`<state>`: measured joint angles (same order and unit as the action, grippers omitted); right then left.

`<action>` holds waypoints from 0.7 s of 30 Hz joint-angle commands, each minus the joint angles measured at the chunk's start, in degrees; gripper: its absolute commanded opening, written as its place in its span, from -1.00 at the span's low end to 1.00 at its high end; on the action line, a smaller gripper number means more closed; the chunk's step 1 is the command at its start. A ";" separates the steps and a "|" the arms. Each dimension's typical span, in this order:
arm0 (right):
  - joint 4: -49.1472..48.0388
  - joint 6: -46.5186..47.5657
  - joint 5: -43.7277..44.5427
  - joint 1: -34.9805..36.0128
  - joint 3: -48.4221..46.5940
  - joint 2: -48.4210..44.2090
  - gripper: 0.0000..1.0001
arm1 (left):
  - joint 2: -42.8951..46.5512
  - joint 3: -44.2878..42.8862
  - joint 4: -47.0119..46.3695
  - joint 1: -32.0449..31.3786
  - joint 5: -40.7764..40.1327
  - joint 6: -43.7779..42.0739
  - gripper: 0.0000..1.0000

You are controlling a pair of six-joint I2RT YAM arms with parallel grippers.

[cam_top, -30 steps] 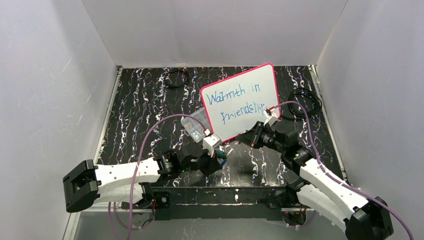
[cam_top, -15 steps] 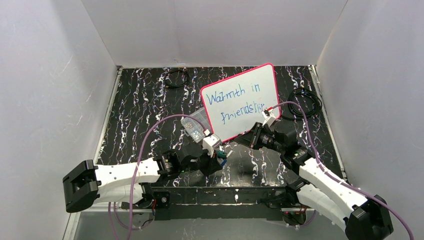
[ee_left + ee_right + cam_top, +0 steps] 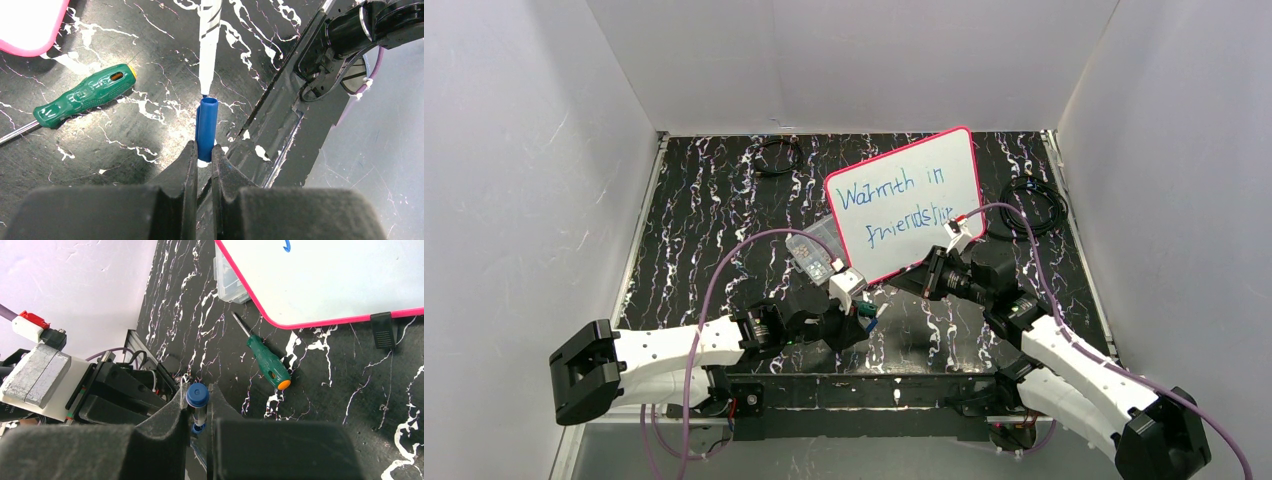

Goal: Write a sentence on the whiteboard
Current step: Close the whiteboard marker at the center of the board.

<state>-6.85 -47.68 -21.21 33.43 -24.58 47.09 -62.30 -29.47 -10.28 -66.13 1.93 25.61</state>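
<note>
Whiteboard (image 3: 904, 205) beyond left fingers (image 3: 187, 166) clamped on blue cap (image 3: 206, 125), right fingers (image 3: 216, 405) clamped on marker (image 3: 198, 395).

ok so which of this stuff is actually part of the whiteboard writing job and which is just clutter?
In the job:
white pink-rimmed whiteboard; blue handwritten sentence on it; white-barrelled marker in the right gripper; blue plastic cap in the left gripper.

Lying about:
green-handled screwdriver; clear plastic compartment box; two black cable coils.

The whiteboard (image 3: 954, 150) lies right of centre, a box (image 3: 814, 250) at its left edge, a screwdriver (image 3: 85, 95) before it.
</note>
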 commanded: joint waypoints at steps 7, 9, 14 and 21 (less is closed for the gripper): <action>-3.73 0.94 -1.91 0.76 0.32 1.44 -0.97 | 1.50 0.47 -0.61 -0.19 -0.96 0.06 -1.00; -3.70 1.17 -2.08 0.83 0.47 1.62 -0.97 | 1.69 0.55 -0.70 -0.17 -1.14 0.06 -1.00; -4.38 0.82 -2.49 0.98 0.84 2.18 -0.97 | 1.90 0.69 -0.83 -0.17 -1.14 0.24 -1.00; -5.92 0.85 -2.69 1.83 1.56 2.19 -0.97 | 0.60 -0.64 -2.52 -0.14 -3.70 -0.30 -1.00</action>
<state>-9.72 -47.59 -22.46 34.28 -23.90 49.34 -62.06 -29.17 -10.09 -66.13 1.37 25.76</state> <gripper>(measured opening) 0.165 0.062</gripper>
